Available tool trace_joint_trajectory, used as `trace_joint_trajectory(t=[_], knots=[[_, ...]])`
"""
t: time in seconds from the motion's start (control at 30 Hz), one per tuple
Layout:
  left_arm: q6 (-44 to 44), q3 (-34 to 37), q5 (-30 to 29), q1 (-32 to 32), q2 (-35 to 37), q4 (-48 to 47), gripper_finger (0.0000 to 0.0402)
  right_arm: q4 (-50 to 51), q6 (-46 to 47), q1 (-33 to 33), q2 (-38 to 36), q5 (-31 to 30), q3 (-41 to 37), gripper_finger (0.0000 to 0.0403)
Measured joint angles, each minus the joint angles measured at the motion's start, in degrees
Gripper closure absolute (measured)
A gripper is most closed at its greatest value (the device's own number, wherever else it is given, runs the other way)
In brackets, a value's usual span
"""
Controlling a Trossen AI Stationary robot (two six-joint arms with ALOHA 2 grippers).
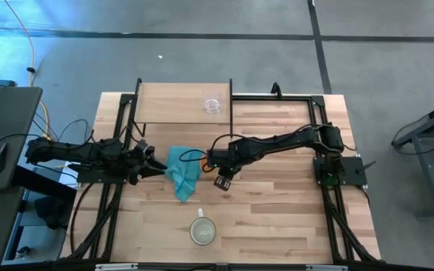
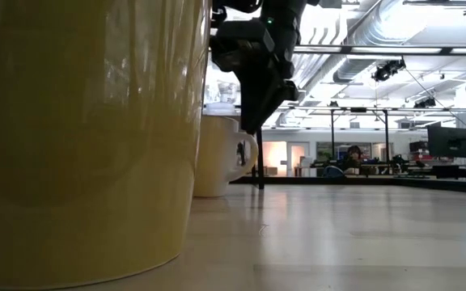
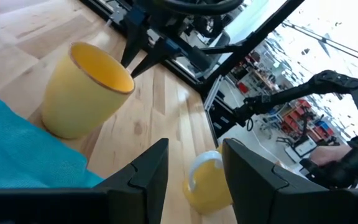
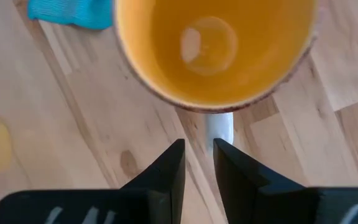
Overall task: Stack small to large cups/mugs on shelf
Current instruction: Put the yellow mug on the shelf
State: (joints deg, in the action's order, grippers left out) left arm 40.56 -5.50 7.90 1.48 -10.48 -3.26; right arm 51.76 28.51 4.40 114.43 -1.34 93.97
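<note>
1. Three vessels to nest, and only the glass cup (image 1: 212, 104) stands on the shelf (image 1: 172, 102). The orange mug (image 4: 213, 50) sits on the plank tabletop beside the teal cloth (image 1: 181, 173). The cream mug (image 1: 202, 230) is well apart, near the front edge.
2. I read the step in hand as taking up the orange mug. The right gripper (image 4: 199, 149) hangs over it, fingers part open above the pale handle (image 4: 219, 127), which is not yet gripped.
3. The left gripper (image 3: 194, 155) waits at the cloth's other side, fingers part open and empty.
4. Next I judge I need to lower the fingers around the handle and close them. Then comes a carry to the shelf, clear of the glass.
5. The right wrist view shows the handle just beyond the fingertips. The high view hides it under the arm but gives the whole layout.
6. The low and left wrist views show the orange mug's base resting on the table, not lifted.
</note>
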Motion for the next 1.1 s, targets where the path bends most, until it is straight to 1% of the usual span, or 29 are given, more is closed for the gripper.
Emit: trace_joint_trajectory(t=[0.4,0.6,0.83,0.93,1.1], knots=[[0.2,0.0,0.0,0.0,0.0,0.0,0.0264,0.7,-0.1,-0.6,0.0,-1.4,0.0,0.0323],[0.2,0.0,0.0,0.0,0.0,0.1,0.0264,0.8,-0.8,-0.7,0.0,-1.4,0.0,0.0307],[0.2,0.0,-0.1,0.0,0.0,0.1,0.0263,1.1,-1.5,-0.7,-0.2,1.1,0.0,0.0285],[0.2,0.0,-0.8,0.0,0.0,0.1,0.0263,1.8,-1.8,-0.7,-1.1,2.3,0.0,0.0284],[-0.1,0.0,-1.1,0.0,0.0,0.0,0.0263,1.8,-3.3,-0.7,-1.9,2.3,0.1,0.0284]])
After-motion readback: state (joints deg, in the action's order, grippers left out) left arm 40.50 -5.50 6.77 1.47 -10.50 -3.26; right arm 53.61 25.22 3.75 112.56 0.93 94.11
